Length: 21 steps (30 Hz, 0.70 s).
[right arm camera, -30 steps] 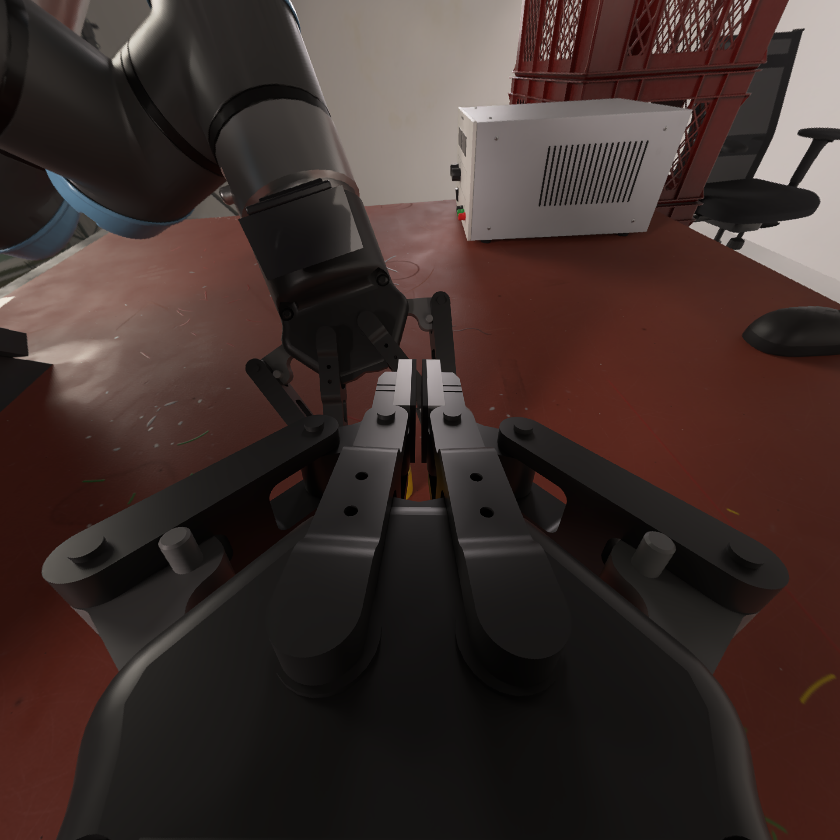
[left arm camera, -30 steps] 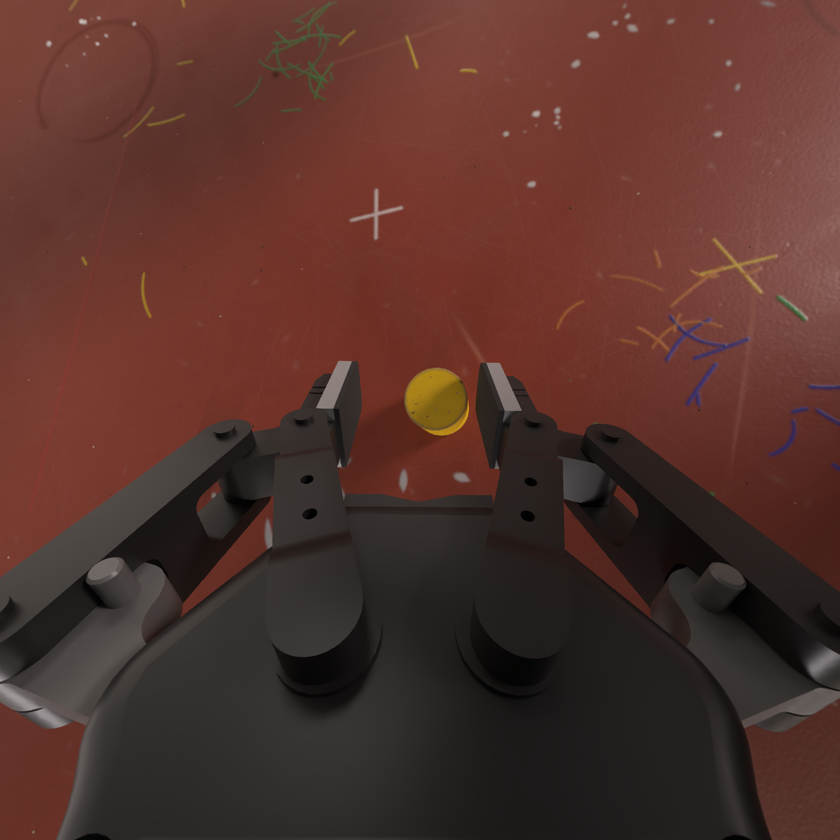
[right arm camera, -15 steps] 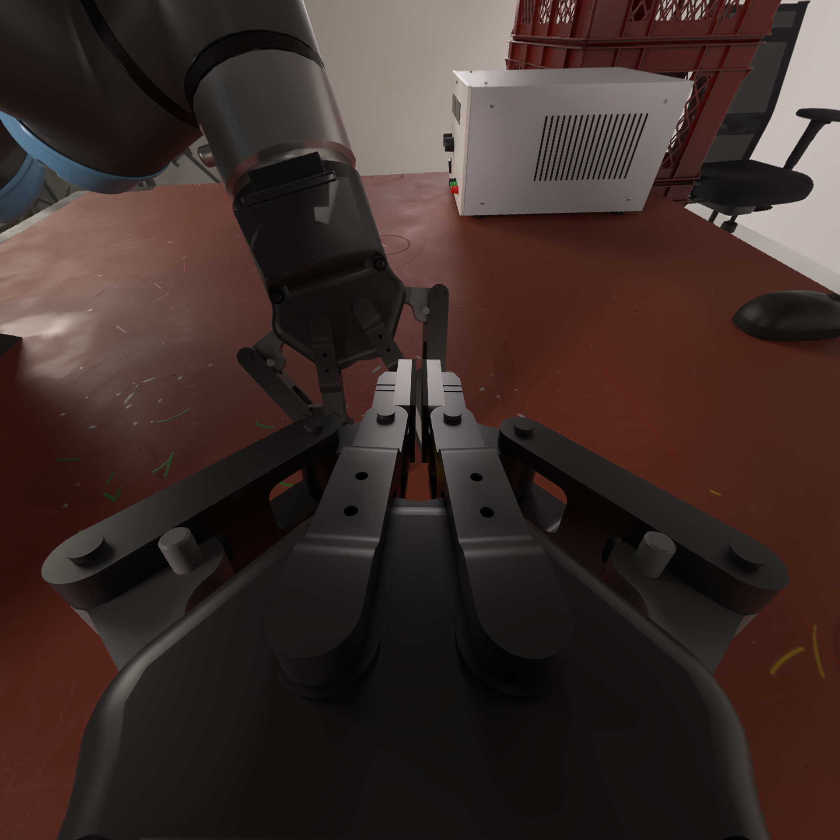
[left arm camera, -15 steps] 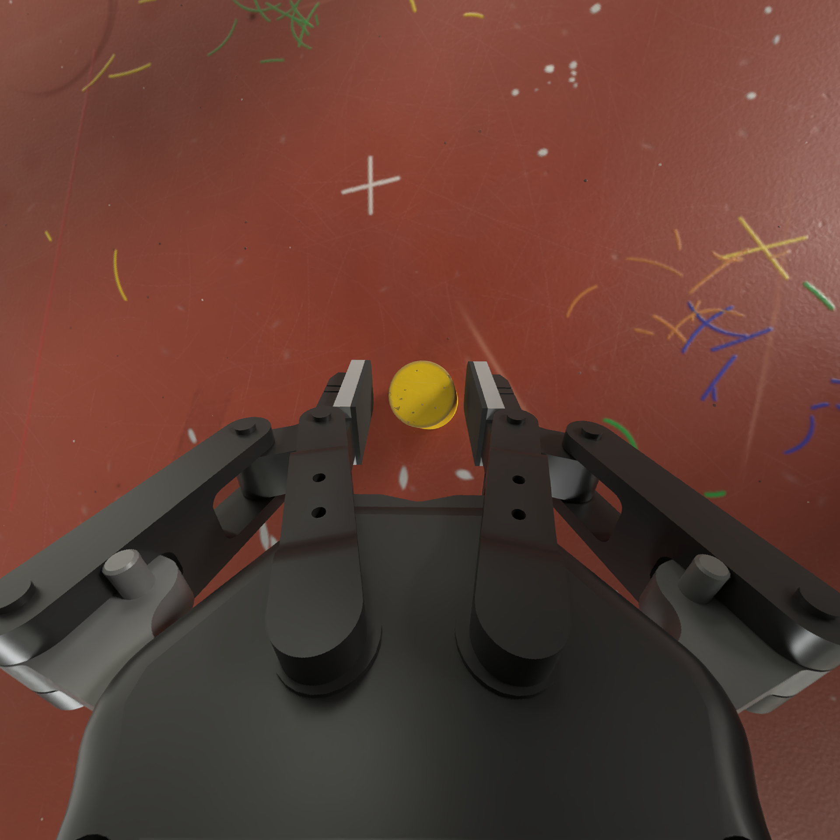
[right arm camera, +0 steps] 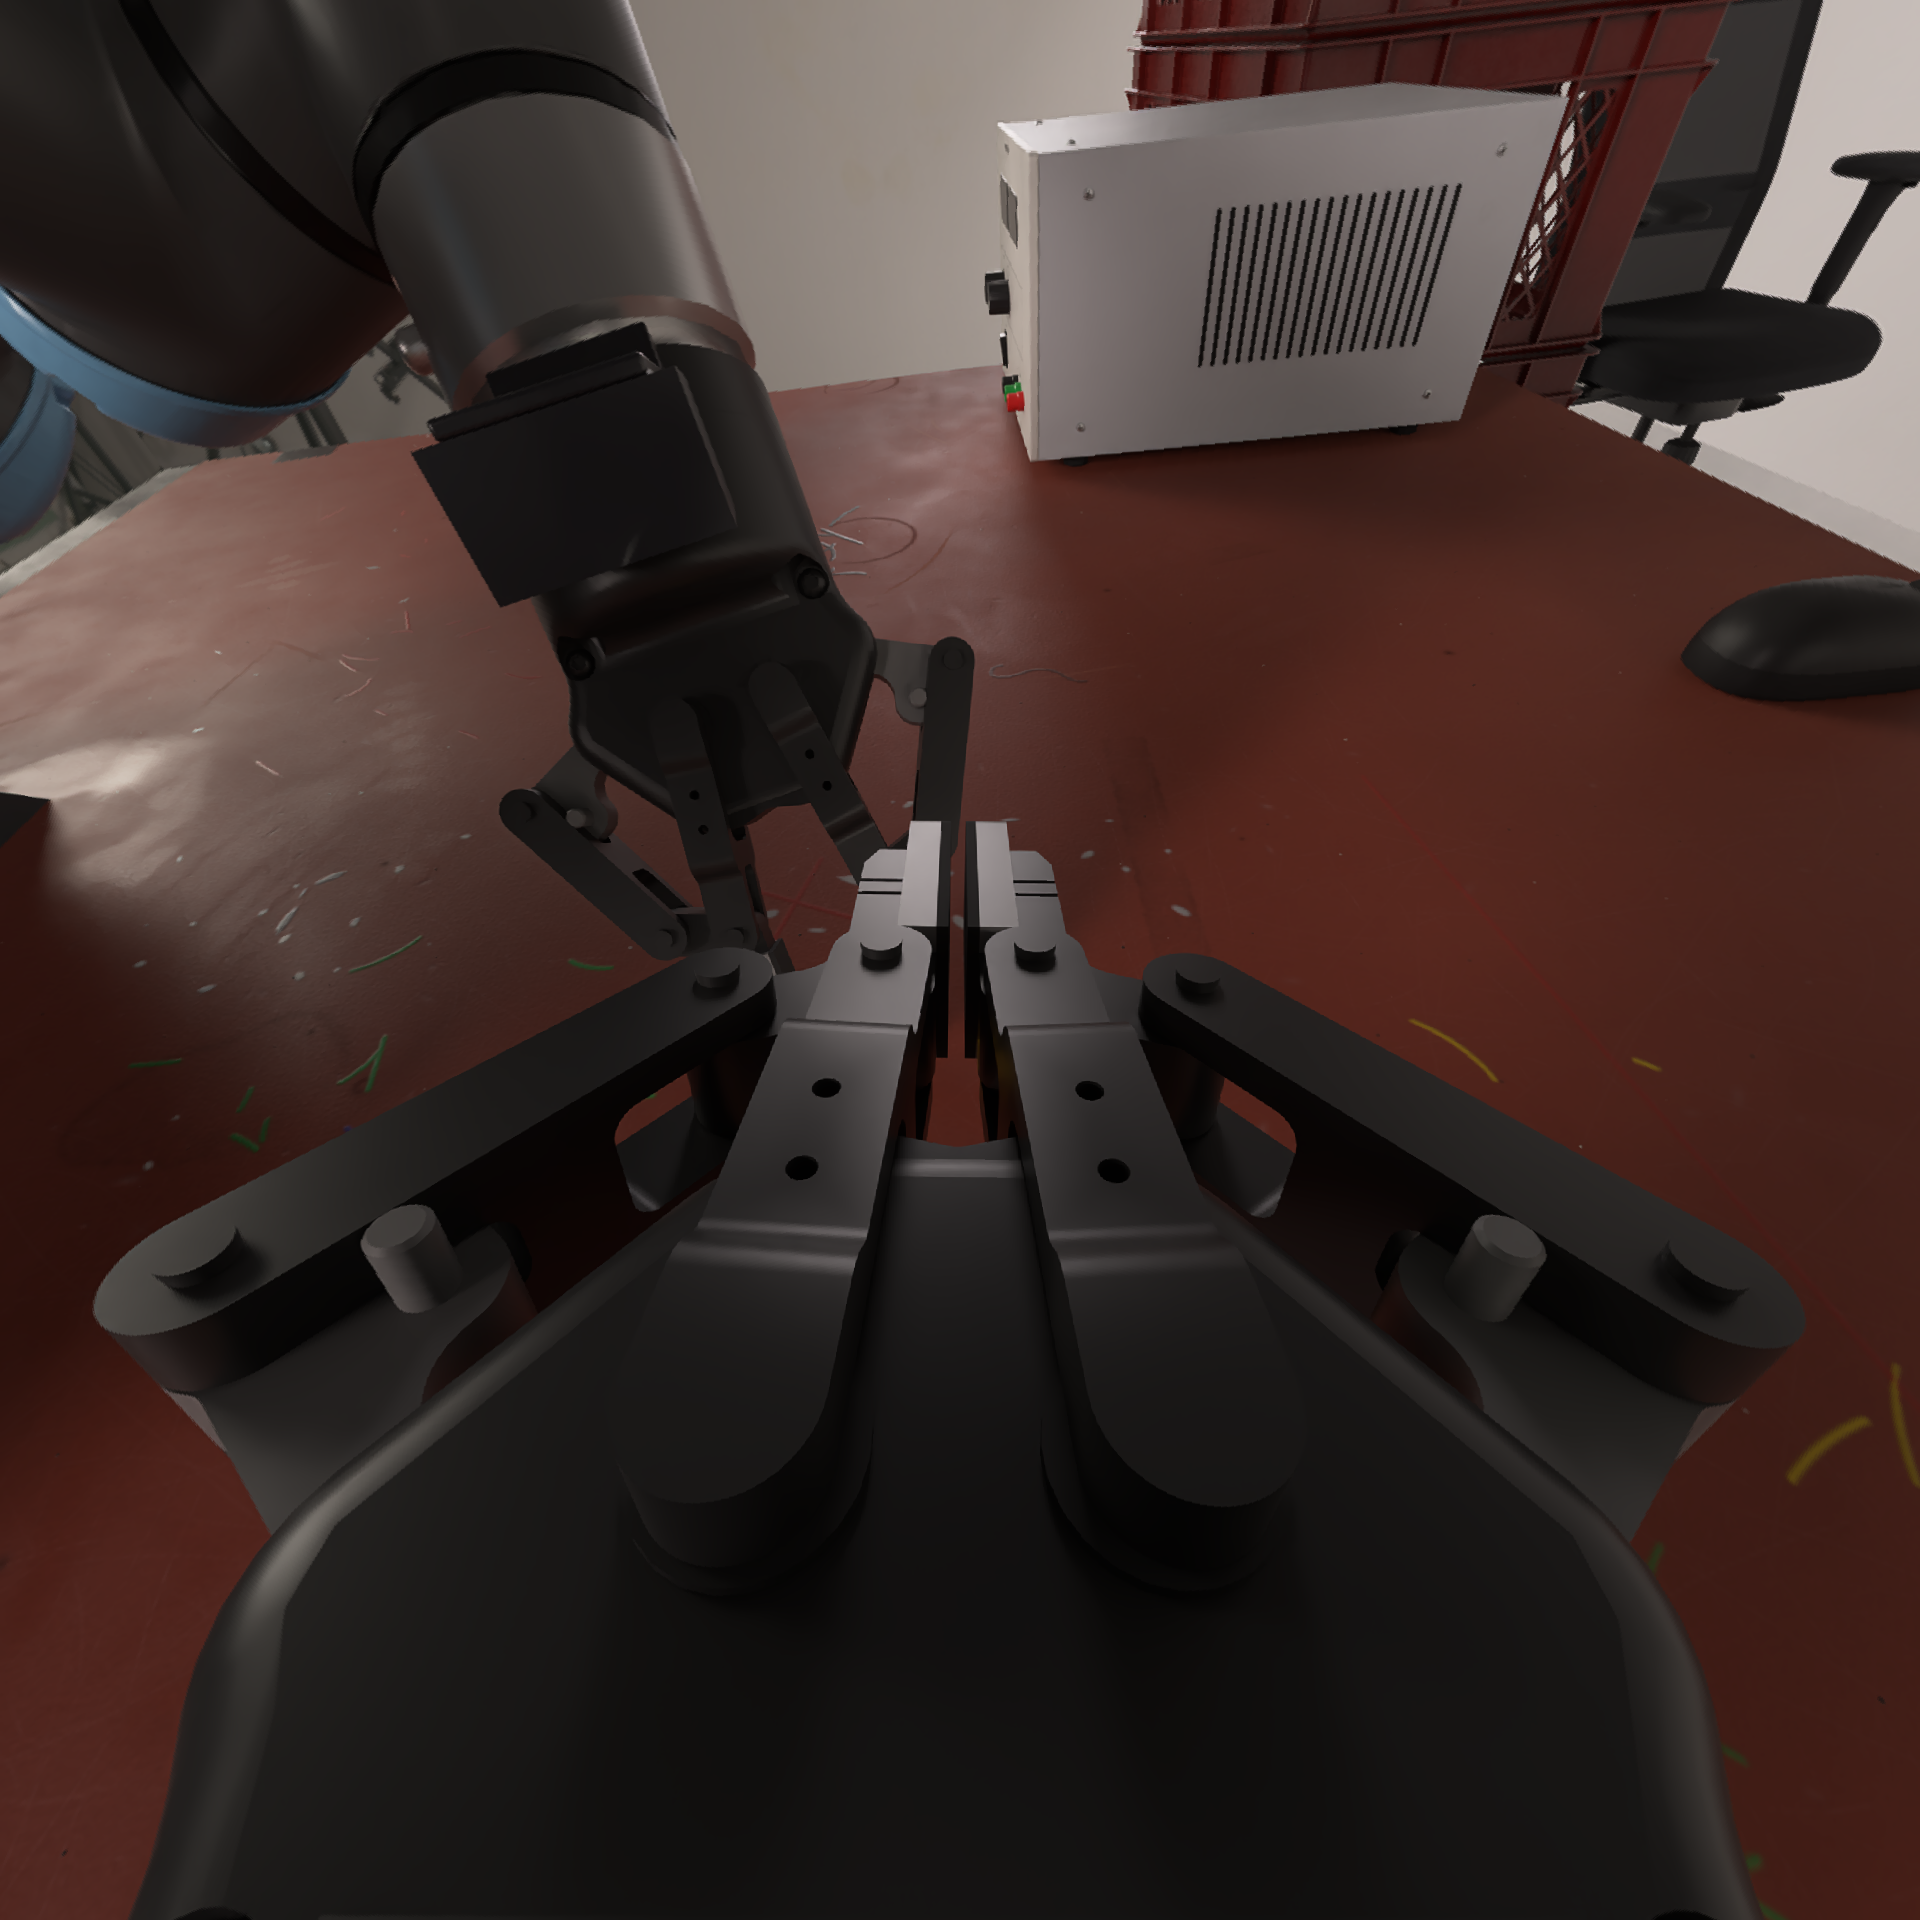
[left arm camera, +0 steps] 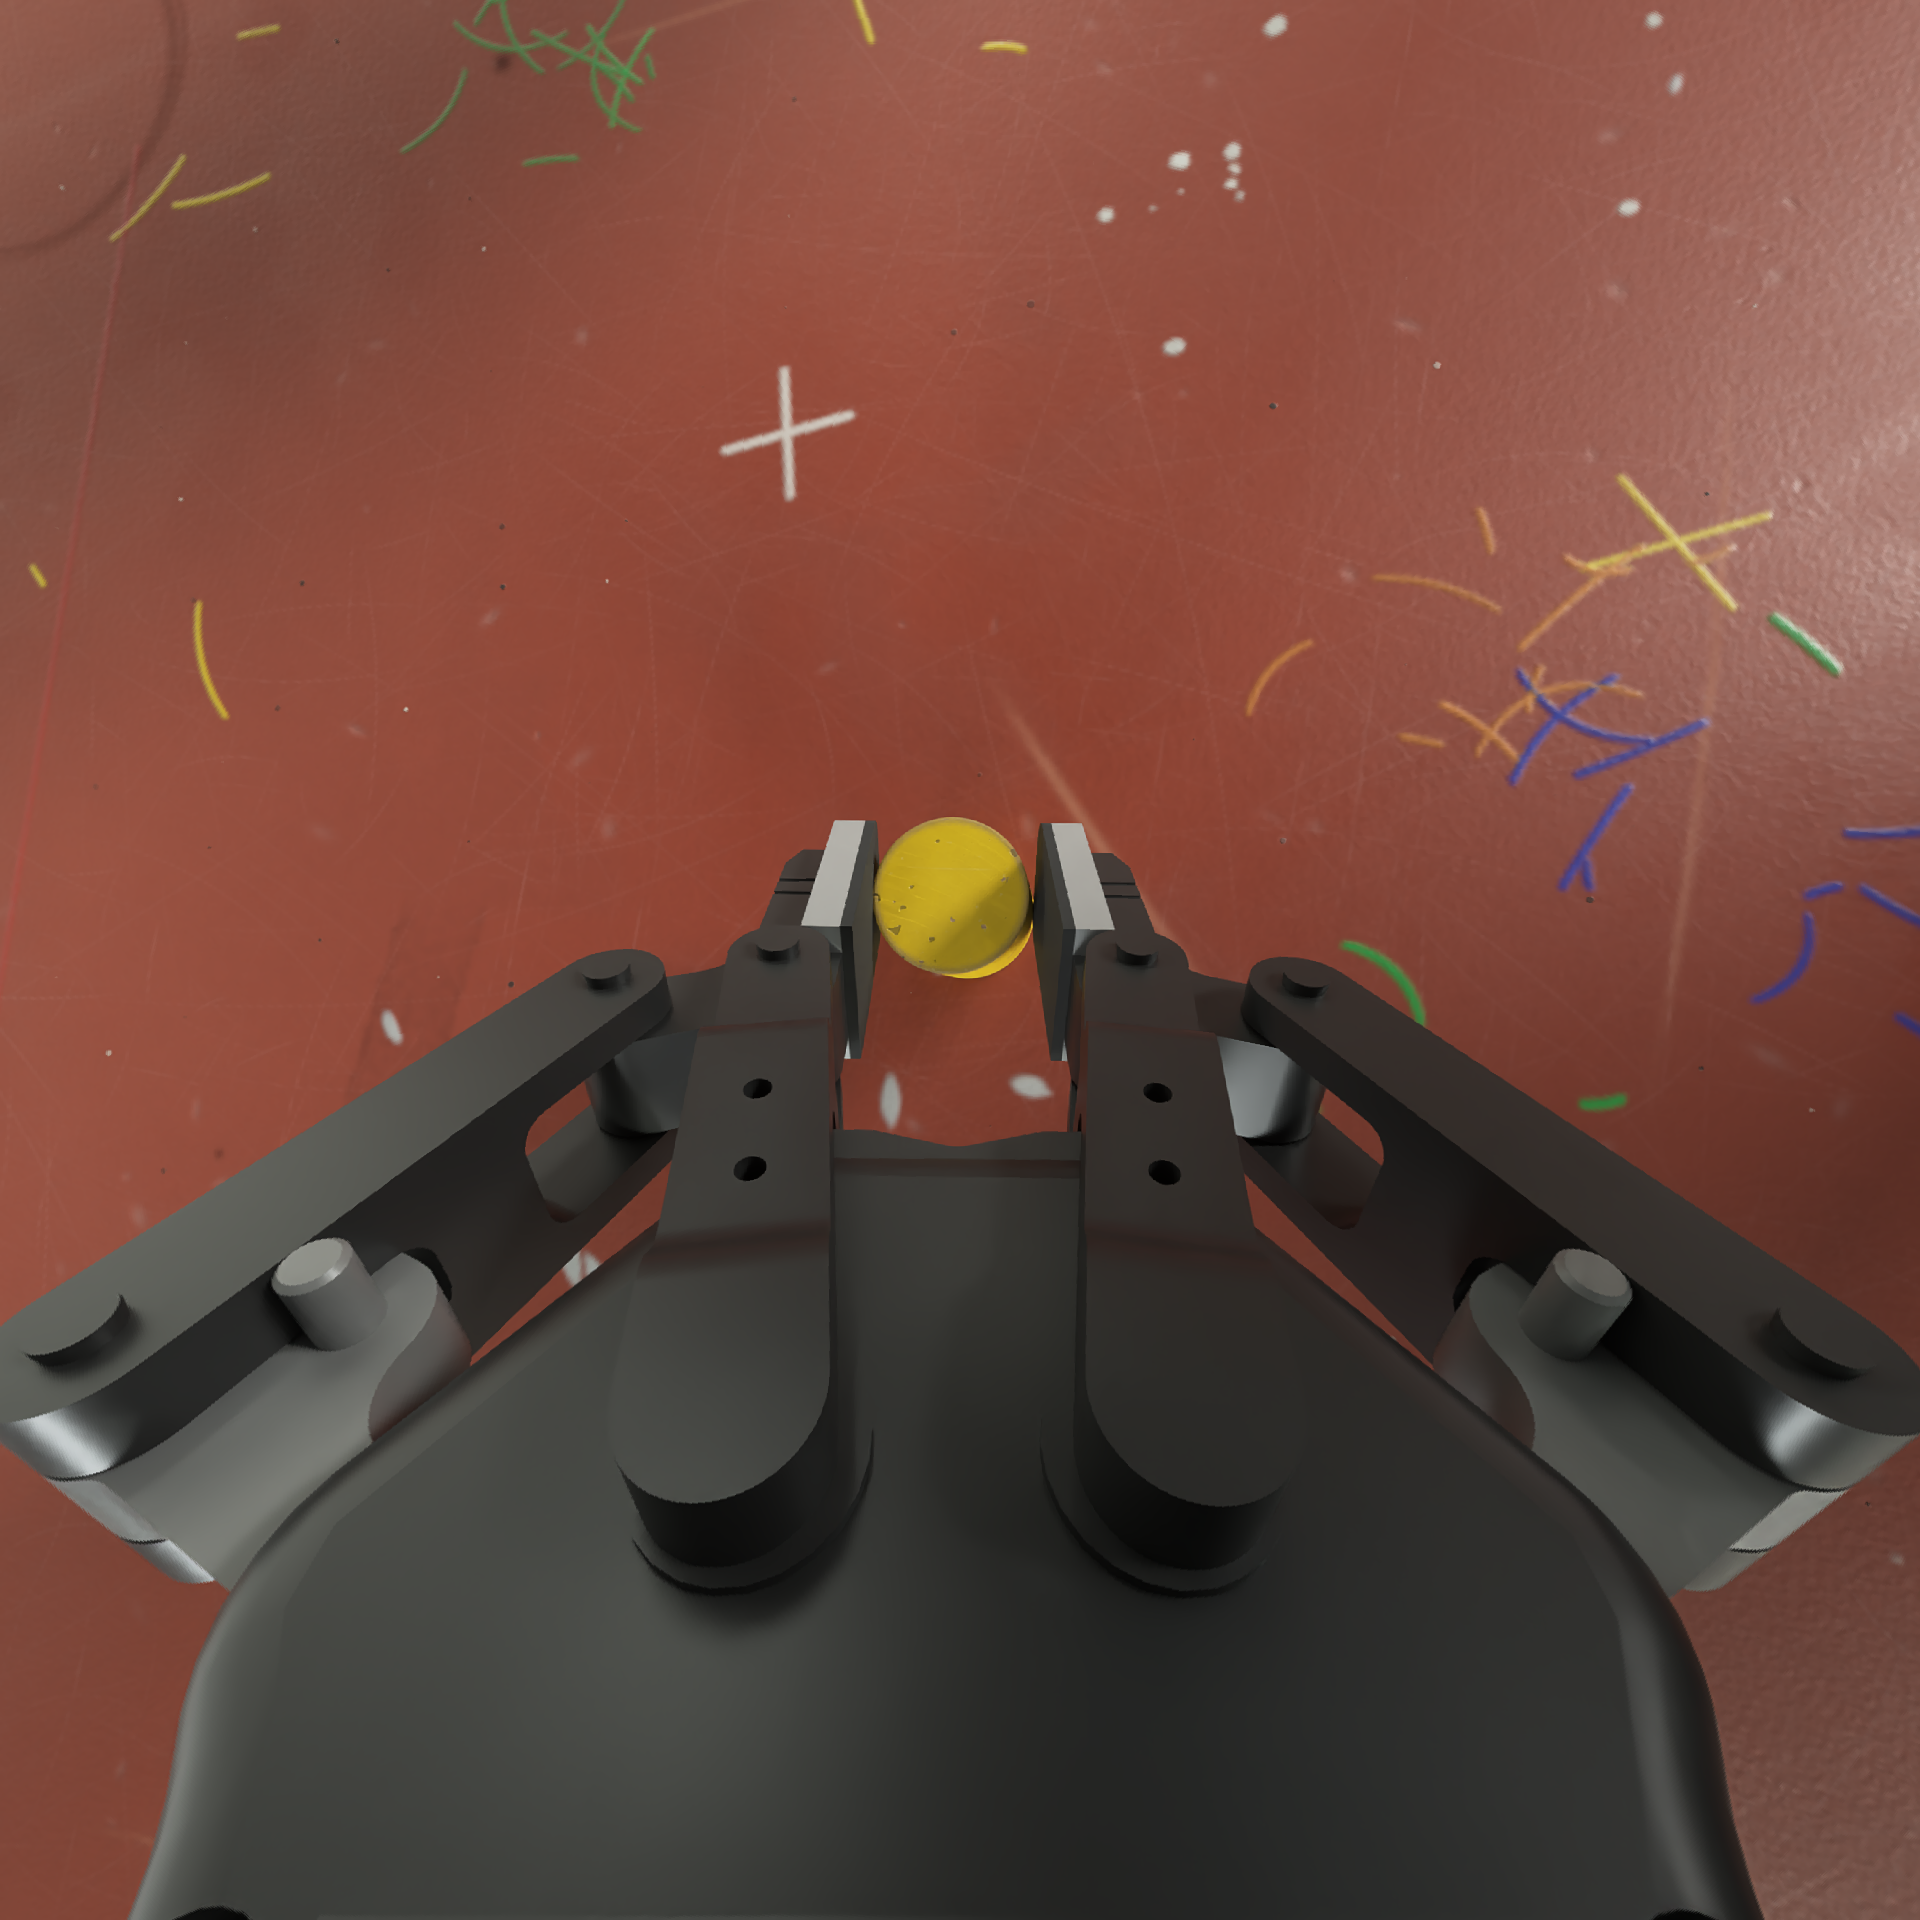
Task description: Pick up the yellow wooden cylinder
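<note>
Now left claw clenched on yellow wooden cylinder, pads touching both sides; right claw clenched, empty.

You are looking at a left gripper built of matte charcoal metal: a broad rounded palm housing fills the lower frame, and two thick finger links, each drilled with two small holes, rise from domed knuckles. Flat outer bars cross diagonally, pinned with round caps; pale grey cylindrical pins and brushed silver joints sit at the lower left and right edges. Its pads are light grey.

The right gripper has the same dark housing, links and pins. At upper left, the left arm shows glossy grey-black cylindrical segments, a black seam ring and blue joint caps.
</note>
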Tool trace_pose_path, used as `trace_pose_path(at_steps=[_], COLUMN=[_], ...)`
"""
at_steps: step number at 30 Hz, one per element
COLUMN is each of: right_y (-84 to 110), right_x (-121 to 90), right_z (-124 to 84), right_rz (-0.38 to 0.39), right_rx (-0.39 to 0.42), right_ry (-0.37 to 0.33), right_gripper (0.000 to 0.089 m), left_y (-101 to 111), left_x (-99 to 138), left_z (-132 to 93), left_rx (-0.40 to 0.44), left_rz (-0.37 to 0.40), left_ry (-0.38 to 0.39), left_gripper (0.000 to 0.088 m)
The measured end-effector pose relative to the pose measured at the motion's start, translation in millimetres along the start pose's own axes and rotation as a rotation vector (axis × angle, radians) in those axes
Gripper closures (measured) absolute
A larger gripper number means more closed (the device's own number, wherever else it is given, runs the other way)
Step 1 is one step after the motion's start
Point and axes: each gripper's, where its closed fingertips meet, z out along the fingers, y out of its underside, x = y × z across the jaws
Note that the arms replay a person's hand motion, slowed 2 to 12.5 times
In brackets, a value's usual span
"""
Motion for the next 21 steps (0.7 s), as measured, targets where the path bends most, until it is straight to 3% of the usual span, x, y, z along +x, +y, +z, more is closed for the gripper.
trace_pose_path(at_steps=[5,10,15,21], right_y=[2.0,0.8,-7.0,-29.5], right_x=[3.7,8.4,9.7,5.6], right_z=[-1.6,-4.6,-8.7,-16.9], right_rz=[0.033,0.079,0.128,0.185], right_rx=[0.011,0.036,0.09,0.205], right_ry=[0.003,0.012,0.003,-0.037], right_gripper=[0.0869,0.087,0.0889,0.0893], left_y=[-1.4,-12.0,-34.3,-69.9], left_x=[-4.4,-12.3,-16.8,-16.7], left_z=[-1.9,-10.9,-29.8,-66.3], left_rx=[0.014,0.09,0.243,0.497], left_rz=[0.007,0.011,0.009,0.012], left_ry=[-0.035,-0.102,-0.16,-0.206], left_gripper=[0.0611,0.0611,0.0611,0.0611])
